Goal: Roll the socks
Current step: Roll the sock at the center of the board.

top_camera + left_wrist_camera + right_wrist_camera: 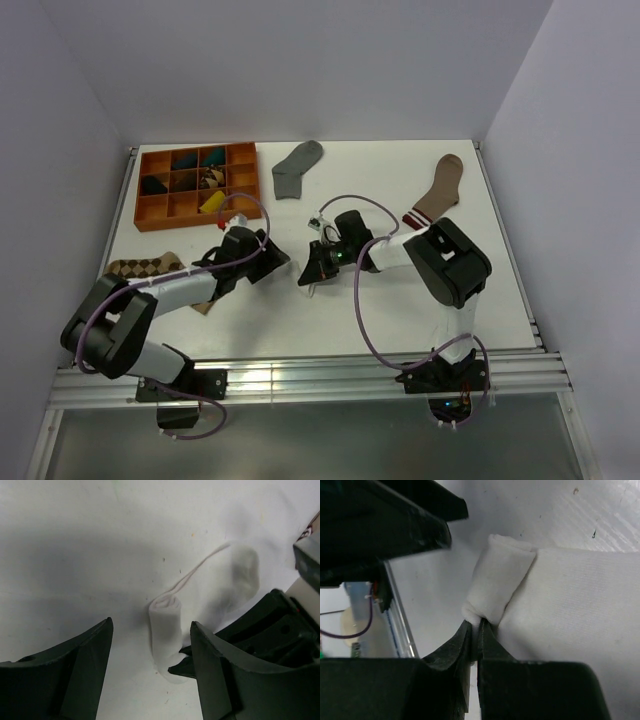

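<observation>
Though right pincer (pixel 479 626) grips white sock (pixel 545 600) (part-rolled), its outline barely shows.

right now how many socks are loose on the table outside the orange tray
4: grey sock back centre; brown striped-cuff sock back right; diamond-patterned sock near left; white sock, part-rolled, pinched by the right gripper. More may be hidden.

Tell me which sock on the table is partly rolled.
The white sock, its end rolled into a short tube and pinched by the right gripper. The grey sock, striped-cuff sock and diamond-patterned sock lie flat.
</observation>
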